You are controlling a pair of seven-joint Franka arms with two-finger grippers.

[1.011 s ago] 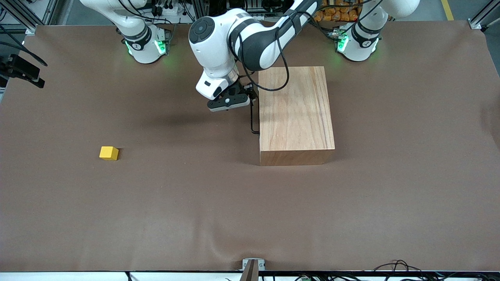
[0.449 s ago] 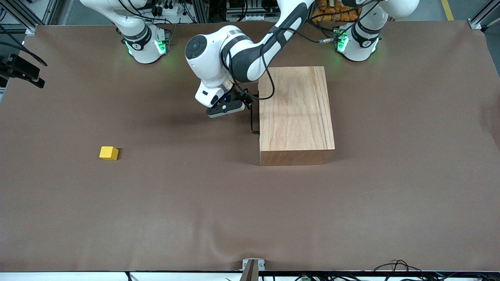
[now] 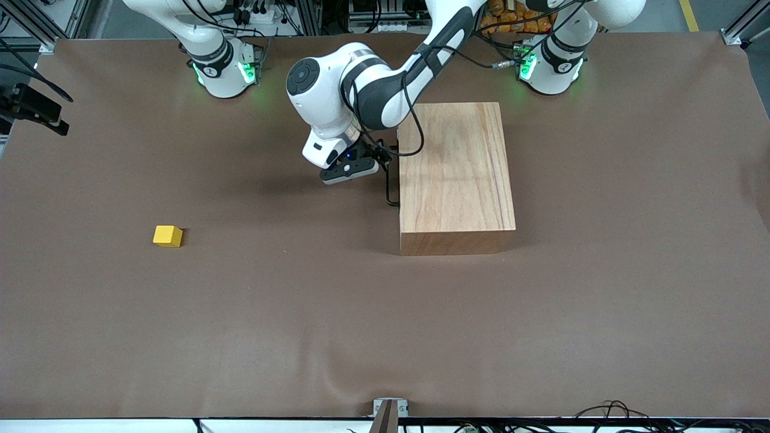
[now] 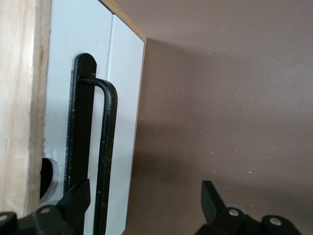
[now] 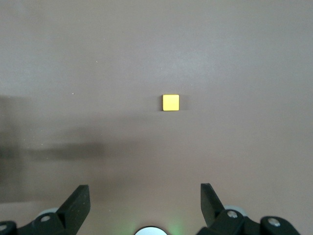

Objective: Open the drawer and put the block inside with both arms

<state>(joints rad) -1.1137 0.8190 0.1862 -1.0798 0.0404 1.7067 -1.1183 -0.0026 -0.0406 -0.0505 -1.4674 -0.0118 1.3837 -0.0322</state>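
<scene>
Drawer shut, block out on tabletop.
Block (image 3: 167, 236) lies nearest cam, twd right arm's end, well apart from wooden box (image 3: 455, 174). Left end effector (image 4: 144, 205) spread astride drawer handle (image 4: 105, 156), not pinching. Right end effector (image 5: 145, 205) spread, high over tabletop (image 3: 301, 313), waits.

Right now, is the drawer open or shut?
Shut. The drawer's white front sits flush against the wooden box, with its black handle between the open left gripper's fingers, not yet pulled.

No readable text, labels, brands, numbers or signs on anything in view
</scene>
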